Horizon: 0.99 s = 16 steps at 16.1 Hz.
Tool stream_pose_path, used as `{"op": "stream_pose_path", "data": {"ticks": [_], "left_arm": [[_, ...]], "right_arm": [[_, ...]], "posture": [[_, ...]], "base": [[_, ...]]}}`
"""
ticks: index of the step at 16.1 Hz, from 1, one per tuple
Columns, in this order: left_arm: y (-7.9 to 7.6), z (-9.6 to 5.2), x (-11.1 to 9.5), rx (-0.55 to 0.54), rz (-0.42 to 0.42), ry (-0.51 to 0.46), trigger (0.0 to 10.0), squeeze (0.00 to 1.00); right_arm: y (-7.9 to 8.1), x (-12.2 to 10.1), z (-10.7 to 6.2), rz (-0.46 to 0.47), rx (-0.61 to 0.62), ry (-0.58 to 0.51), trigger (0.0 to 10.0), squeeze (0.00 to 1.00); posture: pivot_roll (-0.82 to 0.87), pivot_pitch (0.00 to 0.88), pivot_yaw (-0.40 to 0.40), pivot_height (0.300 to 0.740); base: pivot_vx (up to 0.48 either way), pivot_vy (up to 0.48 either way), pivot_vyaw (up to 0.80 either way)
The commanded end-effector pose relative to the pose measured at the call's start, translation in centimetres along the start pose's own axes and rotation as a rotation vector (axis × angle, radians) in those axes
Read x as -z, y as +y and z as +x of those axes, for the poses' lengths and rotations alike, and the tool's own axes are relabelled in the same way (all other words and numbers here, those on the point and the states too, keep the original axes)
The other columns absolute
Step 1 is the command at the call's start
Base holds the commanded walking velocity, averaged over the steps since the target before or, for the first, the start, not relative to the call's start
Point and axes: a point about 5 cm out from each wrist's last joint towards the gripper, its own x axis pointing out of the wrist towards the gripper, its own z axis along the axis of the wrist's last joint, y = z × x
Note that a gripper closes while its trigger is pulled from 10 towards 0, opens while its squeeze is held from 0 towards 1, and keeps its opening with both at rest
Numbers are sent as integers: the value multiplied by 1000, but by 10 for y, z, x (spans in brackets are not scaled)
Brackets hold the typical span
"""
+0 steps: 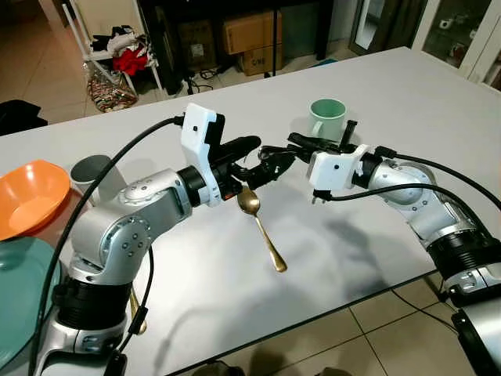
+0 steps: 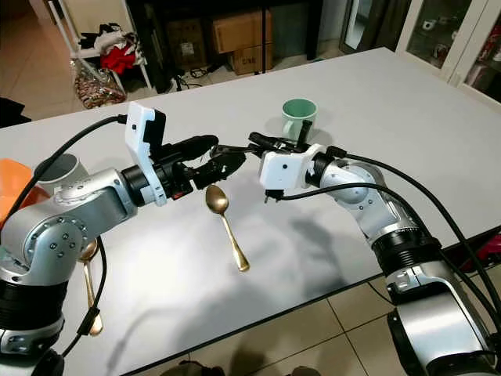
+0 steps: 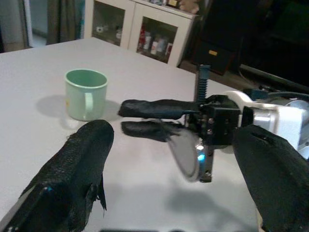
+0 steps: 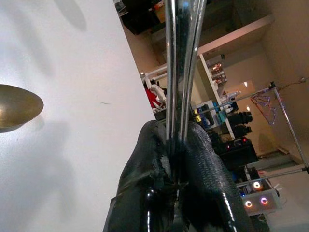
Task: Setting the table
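Note:
My right gripper (image 1: pixel 292 142) is shut on a thin silver spoon (image 4: pixel 181 58), held level above the middle of the white table (image 1: pixel 407 86). The spoon's bowl points toward my left gripper (image 1: pixel 270 153), which is open, its two black fingers (image 3: pixel 72 179) spread on either side of the right gripper's tips (image 3: pixel 123 118). A gold spoon (image 1: pixel 262 227) lies on the table directly under the two grippers. A pale green mug (image 1: pixel 327 117) stands upright just behind the right gripper.
At the left end of the table sit an orange bowl (image 1: pixel 27 196), a grey cup (image 1: pixel 94 172) and a teal plate (image 1: pixel 16 290). A second gold spoon (image 2: pixel 90 290) lies by the near edge. Boxes and a rack stand on the floor beyond.

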Motion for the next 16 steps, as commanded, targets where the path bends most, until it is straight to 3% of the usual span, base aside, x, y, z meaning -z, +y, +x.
{"op": "stream_pose_path", "data": {"ticks": [1, 2, 16], "left_arm": [[-3, -1, 2, 13, 6, 16, 784, 0], [-2, -2, 6, 8, 5, 44, 0, 0], [6, -2, 4, -33, 11, 37, 0, 0]], "right_arm": [[-1, -3, 1, -15, 8, -17, 10000, 0], [-3, -5, 2, -13, 19, -24, 10000, 0], [-1, -2, 0, -76, -11, -9, 10000, 0]], "posture": [[-101, 9, 132, 740], [-101, 7, 131, 740], [-98, 23, 131, 740]], "base": [[0, 0, 0], [0, 0, 0], [0, 0, 0]]}}
